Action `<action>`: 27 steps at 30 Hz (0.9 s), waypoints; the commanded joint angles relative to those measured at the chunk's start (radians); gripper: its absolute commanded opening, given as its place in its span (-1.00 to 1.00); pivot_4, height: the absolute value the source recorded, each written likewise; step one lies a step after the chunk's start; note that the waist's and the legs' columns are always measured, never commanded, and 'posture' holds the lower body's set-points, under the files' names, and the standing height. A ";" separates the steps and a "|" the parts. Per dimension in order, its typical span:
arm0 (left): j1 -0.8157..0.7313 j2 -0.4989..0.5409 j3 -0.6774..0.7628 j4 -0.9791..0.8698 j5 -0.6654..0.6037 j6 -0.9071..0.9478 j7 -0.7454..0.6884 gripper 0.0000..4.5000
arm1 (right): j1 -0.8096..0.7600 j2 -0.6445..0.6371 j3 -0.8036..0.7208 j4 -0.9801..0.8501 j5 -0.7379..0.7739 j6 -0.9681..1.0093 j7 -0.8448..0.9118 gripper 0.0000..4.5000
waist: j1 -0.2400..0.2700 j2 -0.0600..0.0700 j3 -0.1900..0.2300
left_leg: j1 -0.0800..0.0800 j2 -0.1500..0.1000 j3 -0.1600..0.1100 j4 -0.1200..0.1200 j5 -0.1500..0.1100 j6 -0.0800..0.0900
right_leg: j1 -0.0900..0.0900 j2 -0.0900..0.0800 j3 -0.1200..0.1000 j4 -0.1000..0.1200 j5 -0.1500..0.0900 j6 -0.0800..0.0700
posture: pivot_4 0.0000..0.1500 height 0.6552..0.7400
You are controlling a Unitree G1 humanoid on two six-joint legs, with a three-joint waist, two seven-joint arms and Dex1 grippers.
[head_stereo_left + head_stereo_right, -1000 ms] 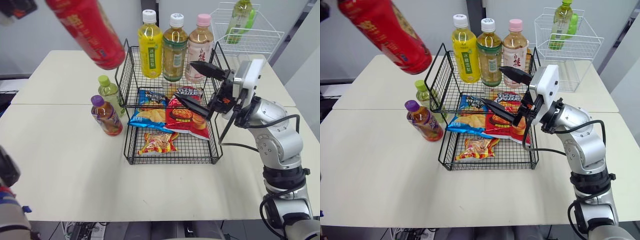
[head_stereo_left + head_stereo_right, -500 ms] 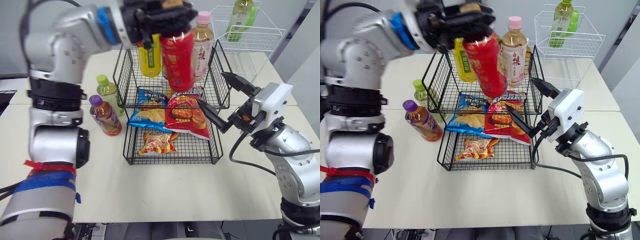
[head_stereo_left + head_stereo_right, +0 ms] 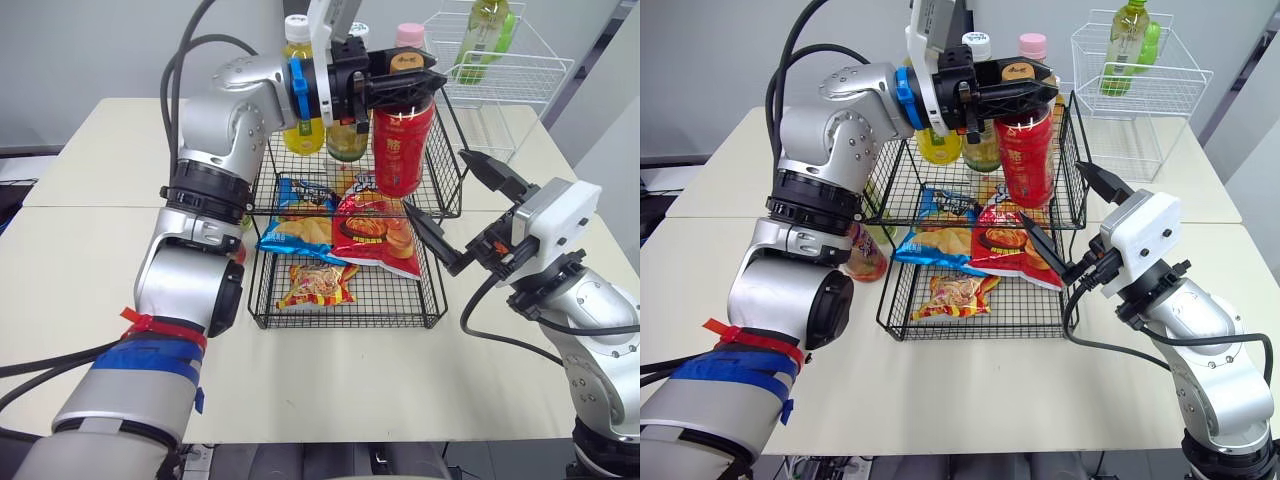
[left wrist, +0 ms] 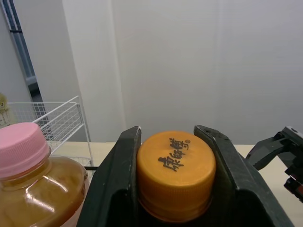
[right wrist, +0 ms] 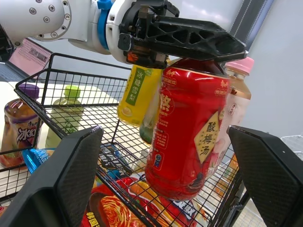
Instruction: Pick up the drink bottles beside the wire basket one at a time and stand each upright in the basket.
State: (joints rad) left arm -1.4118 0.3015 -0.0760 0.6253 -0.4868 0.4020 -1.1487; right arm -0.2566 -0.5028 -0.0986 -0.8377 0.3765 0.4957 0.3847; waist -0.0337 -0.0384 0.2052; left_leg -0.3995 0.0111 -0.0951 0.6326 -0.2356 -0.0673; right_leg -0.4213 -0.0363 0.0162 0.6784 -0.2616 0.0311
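Left eye view: left gripper [image 3: 405,72] clamps red bottle [image 3: 403,150] by its cap. Bottle hangs near upright, base just above wire basket [image 3: 345,323] upper shelf, right side. Straight down should seat it. Right gripper [image 3: 434,180] spread wide, empty.

Glossy shrink-film plastic around the red bottle [image 3: 403,150] at upper centre, bright glints down its side. Smooth satin orange plastic on its cap [image 4: 176,172]. Matt black plastic on the left hand [image 3: 405,72]. Fine woven, carbon-like grain on the fingers [image 5: 71,175] of the right hand [image 3: 434,178]. Thin black-coated metal wire for the wire basket [image 3: 345,325], white-coated wire for the second basket [image 3: 520,72] at upper right. Crinkled, shiny foil on the snack bags [image 3: 370,235]. Clear glossy plastic on the pink-capped bottle [image 4: 28,189]. Smooth, matt, pale worktop [image 3: 70,280].
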 commanded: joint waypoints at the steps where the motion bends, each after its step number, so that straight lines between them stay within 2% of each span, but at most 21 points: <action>1: -0.060 -0.011 0.046 -0.017 0.001 -0.040 -0.009 0.01 | -0.013 0.001 -0.015 -0.048 0.013 0.001 -0.016 1.00 | 0.000 0.000 0.000 | 0.000 0.000 0.000 0.000 0.000 0.000 | 0.000 0.000 0.000 0.000 0.000 0.000 | 1.00 1.00; 8: -0.061 -0.011 0.085 -0.029 -0.002 -0.029 0.003 0.98 | -0.031 0.012 0.013 -0.042 0.021 0.008 -0.016 1.00 | 0.000 0.000 0.000 | 0.001 0.000 0.000 0.001 0.000 0.000 | 0.001 0.000 0.000 0.000 0.000 0.000 | 1.00 1.00; 13: -0.034 0.014 0.124 -0.102 -0.035 0.017 -0.002 0.99 | -0.045 0.005 0.010 -0.023 0.032 0.002 0.000 1.00 | 0.000 0.000 0.000 | 0.001 0.000 0.000 0.002 0.000 0.000 | 0.001 0.000 0.000 0.001 0.000 0.000 | 1.00 1.00; 18: 0.044 0.097 0.174 -0.269 -0.084 0.142 0.026 0.99 | -0.083 -0.002 0.016 0.012 0.066 -0.001 0.038 1.00 | -0.008 0.001 -0.001 | 0.001 0.000 0.000 0.002 0.000 0.000 | 0.001 0.000 0.000 0.002 0.000 0.000 | 1.00 1.00; 23: 0.153 0.198 0.223 -0.445 -0.087 0.223 0.142 0.99 | -0.139 0.011 0.039 0.073 0.112 -0.012 0.090 1.00 | -0.014 0.001 -0.001 | 0.002 0.001 -0.001 0.003 0.000 0.000 | 0.002 0.000 0.000 0.003 0.000 0.000 | 1.00 1.00; 27: 0.261 0.314 0.317 -0.585 -0.103 0.308 0.248 0.99 | -0.204 0.019 0.073 0.150 0.154 -0.028 0.173 1.00 | -0.019 0.001 -0.001 | 0.001 0.001 -0.002 0.005 0.000 0.000 | 0.002 0.000 0.000 0.003 0.000 0.000 | 1.00 1.00</action>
State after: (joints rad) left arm -1.1505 0.5860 0.1896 0.1116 -0.5697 0.6890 -0.9400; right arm -0.4403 -0.4854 -0.0213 -0.6895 0.5053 0.4998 0.5282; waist -0.0522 -0.0372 0.2045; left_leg -0.3983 0.0119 -0.0968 0.6379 -0.2355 -0.0673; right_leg -0.4197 -0.0361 0.0159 0.6812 -0.2613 0.0310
